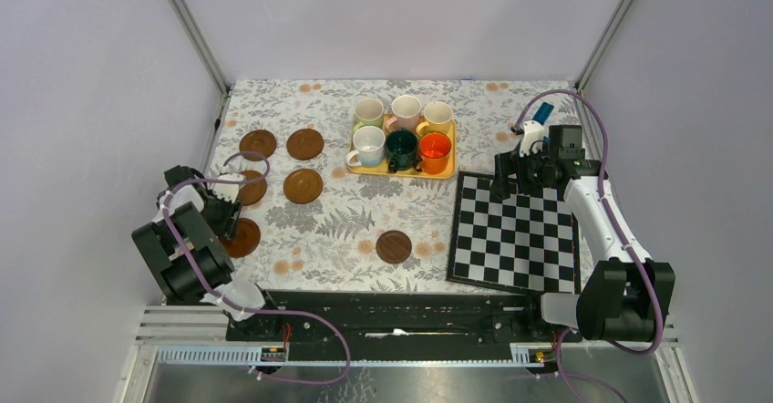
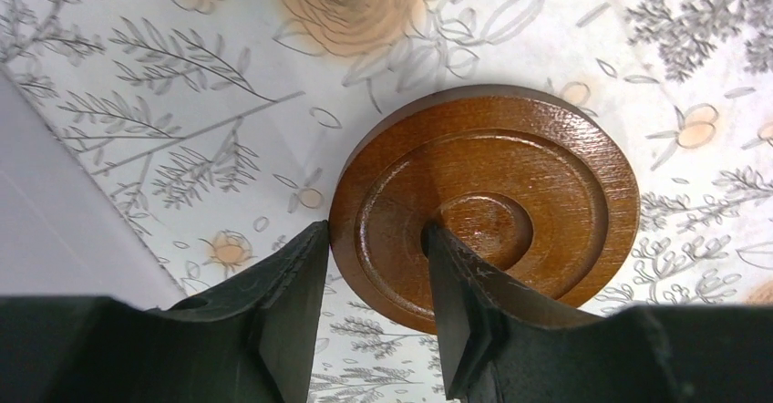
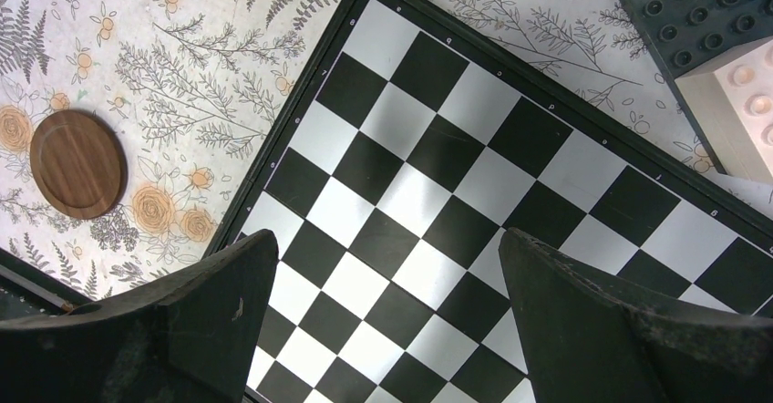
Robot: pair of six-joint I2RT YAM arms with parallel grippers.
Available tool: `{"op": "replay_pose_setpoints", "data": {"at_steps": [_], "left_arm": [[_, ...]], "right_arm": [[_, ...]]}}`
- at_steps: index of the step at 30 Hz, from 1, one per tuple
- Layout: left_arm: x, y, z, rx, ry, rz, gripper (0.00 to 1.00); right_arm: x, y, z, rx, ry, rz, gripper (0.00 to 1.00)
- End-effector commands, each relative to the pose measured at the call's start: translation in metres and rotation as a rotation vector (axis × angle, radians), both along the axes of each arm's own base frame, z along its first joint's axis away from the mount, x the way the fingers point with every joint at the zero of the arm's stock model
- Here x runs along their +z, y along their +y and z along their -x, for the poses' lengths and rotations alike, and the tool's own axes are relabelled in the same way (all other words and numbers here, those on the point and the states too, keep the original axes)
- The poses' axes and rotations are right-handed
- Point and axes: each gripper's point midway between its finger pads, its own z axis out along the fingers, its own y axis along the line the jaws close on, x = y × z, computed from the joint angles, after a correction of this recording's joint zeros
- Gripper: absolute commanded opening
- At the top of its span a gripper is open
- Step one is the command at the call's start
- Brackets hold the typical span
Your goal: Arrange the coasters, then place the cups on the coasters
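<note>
Left hand (image 2: 372, 237) is clenched on one coaster (image 2: 538, 184), with one finger outside the rim and the other in the centre recess. That coaster is at the left side of the worktop (image 2: 182, 102), beside the wall. From overhead the arm partly covers it, so which disc of the left group it is remains uncertain. Right hand (image 3: 387, 239) is released, over the chequered board (image 3: 438, 175). The cups (image 1: 402, 149) stand on the yellow tray (image 1: 392, 170), far centre.

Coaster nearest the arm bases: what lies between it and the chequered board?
Only bare flowered tablecloth separates coaster and board; the top external view shows it.
</note>
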Motion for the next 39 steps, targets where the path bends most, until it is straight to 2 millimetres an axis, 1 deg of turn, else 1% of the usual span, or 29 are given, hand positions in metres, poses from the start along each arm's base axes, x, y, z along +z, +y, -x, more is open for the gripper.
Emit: {"op": "replay_pose_setpoints", "data": {"at_steps": [1, 8, 12, 14, 18, 22, 25, 26, 28, 30, 32, 33, 35, 36, 39], "left_arm": [[0.004, 0.024, -0.024, 0.016, -0.055, -0.055, 0.45], [0.004, 0.021, -0.028, 0.017, -0.055, -0.033, 0.47], [0.010, 0.022, -0.026, 0.013, -0.052, -0.039, 0.51], [0.019, 0.019, -0.027, 0.013, -0.061, -0.027, 0.55], [0.049, 0.011, -0.034, 0.006, -0.119, 0.000, 0.60], [0.077, 0.003, -0.042, -0.022, -0.167, -0.010, 0.63], [0.098, -0.015, -0.049, -0.074, -0.195, -0.001, 0.63], [0.106, -0.025, -0.053, -0.106, -0.208, 0.003, 0.64], [0.117, -0.054, -0.057, -0.174, -0.230, 0.037, 0.65], [0.130, -0.094, -0.060, -0.268, -0.256, 0.083, 0.66], [0.136, -0.133, -0.061, -0.345, -0.265, 0.119, 0.68], [0.138, -0.153, -0.059, -0.390, -0.264, 0.135, 0.69], [0.139, -0.195, -0.054, -0.476, -0.254, 0.169, 0.81], [0.139, -0.214, -0.051, -0.510, -0.247, 0.181, 0.85], [0.140, -0.268, -0.042, -0.610, -0.237, 0.218, 0.87]], "right_arm": [[0.012, 0.004, -0.008, 0.018, -0.043, -0.009, 0.98], [0.012, 0.004, -0.006, 0.021, -0.052, -0.008, 0.98], [0.011, 0.004, -0.005, 0.024, -0.049, -0.010, 0.98], [0.012, 0.004, -0.005, 0.024, -0.051, -0.011, 0.98], [0.013, 0.006, -0.004, 0.029, -0.050, -0.019, 0.98], [0.013, 0.007, -0.005, 0.031, -0.051, -0.023, 0.98], [0.014, 0.007, -0.005, 0.032, -0.052, -0.027, 0.98], [0.014, 0.008, -0.005, 0.032, -0.053, -0.029, 0.98], [0.015, 0.009, -0.004, 0.032, -0.053, -0.034, 0.98], [0.016, 0.009, -0.004, 0.032, -0.053, -0.036, 0.98], [0.015, 0.009, -0.003, 0.031, -0.052, -0.037, 0.98], [0.015, 0.009, -0.002, 0.031, -0.053, -0.037, 0.98], [0.015, 0.009, -0.001, 0.032, -0.053, -0.039, 0.98], [0.015, 0.009, -0.001, 0.034, -0.053, -0.039, 0.98], [0.016, 0.010, -0.001, 0.034, -0.061, -0.038, 0.98]]}}
